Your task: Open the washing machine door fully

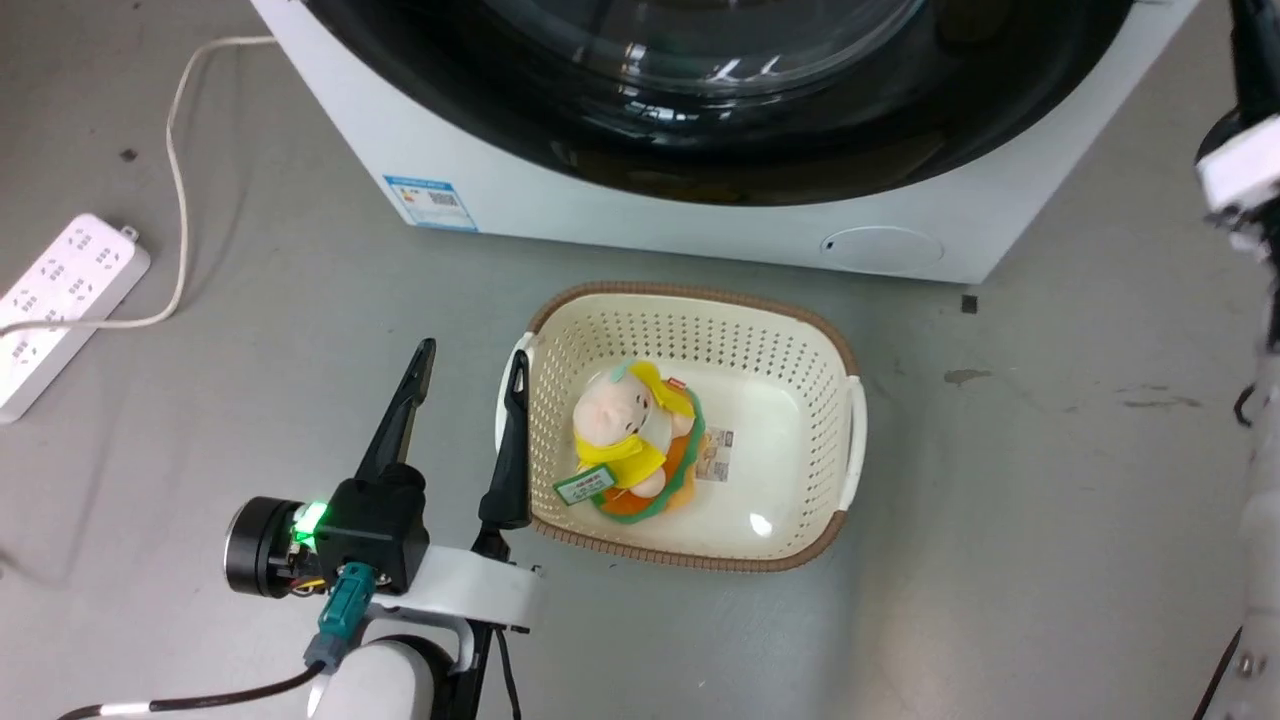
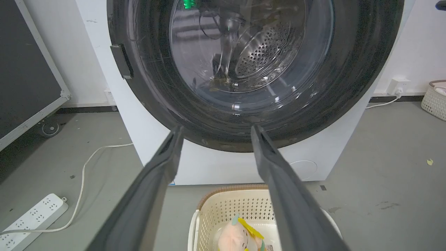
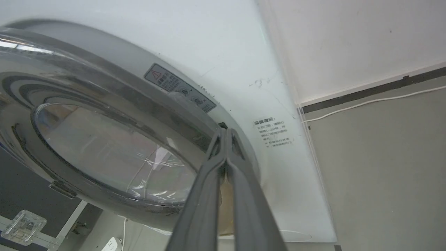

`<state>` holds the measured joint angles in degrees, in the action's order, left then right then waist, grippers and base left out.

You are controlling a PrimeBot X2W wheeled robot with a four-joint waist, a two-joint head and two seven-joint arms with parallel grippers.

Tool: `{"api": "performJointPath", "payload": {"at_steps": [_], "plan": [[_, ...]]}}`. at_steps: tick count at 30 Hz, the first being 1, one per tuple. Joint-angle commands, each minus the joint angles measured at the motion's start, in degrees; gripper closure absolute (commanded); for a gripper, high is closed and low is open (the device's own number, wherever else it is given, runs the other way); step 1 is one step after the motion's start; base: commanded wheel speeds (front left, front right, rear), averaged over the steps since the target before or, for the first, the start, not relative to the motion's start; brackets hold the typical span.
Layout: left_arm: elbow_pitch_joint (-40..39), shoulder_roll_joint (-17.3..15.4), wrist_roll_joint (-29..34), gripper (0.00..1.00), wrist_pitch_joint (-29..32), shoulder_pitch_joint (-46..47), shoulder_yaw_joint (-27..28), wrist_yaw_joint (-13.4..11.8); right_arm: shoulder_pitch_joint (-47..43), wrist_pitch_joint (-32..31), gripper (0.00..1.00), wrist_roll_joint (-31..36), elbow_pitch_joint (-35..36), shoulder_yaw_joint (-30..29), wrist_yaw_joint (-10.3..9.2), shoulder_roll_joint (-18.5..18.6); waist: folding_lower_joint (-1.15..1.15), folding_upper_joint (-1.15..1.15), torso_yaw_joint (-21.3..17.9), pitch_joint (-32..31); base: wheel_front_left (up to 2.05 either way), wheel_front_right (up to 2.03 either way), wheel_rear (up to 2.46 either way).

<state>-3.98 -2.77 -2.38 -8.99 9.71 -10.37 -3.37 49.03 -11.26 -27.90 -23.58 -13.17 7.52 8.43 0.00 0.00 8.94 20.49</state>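
Observation:
The washing machine door (image 2: 352, 87) is a glossy black ring around a bulging clear glass bowl, with a small black handle tab (image 2: 122, 61) on its left in the left wrist view. Its lower rim (image 1: 720, 170) crosses the top of the head view. My left gripper (image 1: 470, 358) hangs open and empty well above the floor, left of the basket and well short of the door (image 2: 217, 128). In the right wrist view my right gripper (image 3: 225, 133) is shut, its tips against the door's grey rim (image 3: 163, 101) near a warning label, the white front panel (image 3: 244, 52) behind.
A cream perforated basket (image 1: 800, 330) holding a plush toy (image 1: 630, 430) sits on the grey floor right before the machine. A white power strip (image 1: 60, 300) and its cable (image 1: 180, 180) lie to the left. My right arm's pale forearm (image 1: 1240, 170) runs along the right edge.

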Motion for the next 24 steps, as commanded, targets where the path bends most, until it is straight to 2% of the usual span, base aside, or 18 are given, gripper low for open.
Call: {"api": "performJointPath", "payload": {"at_steps": [1, 15, 24], "plan": [[-0.5, -0.07, -0.3, 0.0, -0.66, 1.13, -0.36, -0.3, 3.35, -1.6, 1.0, -1.62, -2.08, -1.35, -0.02, 0.38, 0.0, 0.0, 0.57, 0.69, 0.0, 0.0, 0.0], [-1.08, -0.08, -0.96, 0.0, -2.34, 3.18, -2.38, -1.07, 18.22, -14.88, 1.0, -8.1, -15.71, -9.82, -0.02, 1.46, 0.0, 0.0, 3.05, 4.51, 0.0, 0.0, 0.0], [-1.23, -0.08, -1.37, 0.0, -3.42, 4.16, -3.59, -1.78, 22.83, -23.92, 1.0, -11.64, -22.1, -14.22, -0.02, 3.22, 0.0, 0.0, 4.53, 4.83, 0.0, 0.0, 0.0]]}}
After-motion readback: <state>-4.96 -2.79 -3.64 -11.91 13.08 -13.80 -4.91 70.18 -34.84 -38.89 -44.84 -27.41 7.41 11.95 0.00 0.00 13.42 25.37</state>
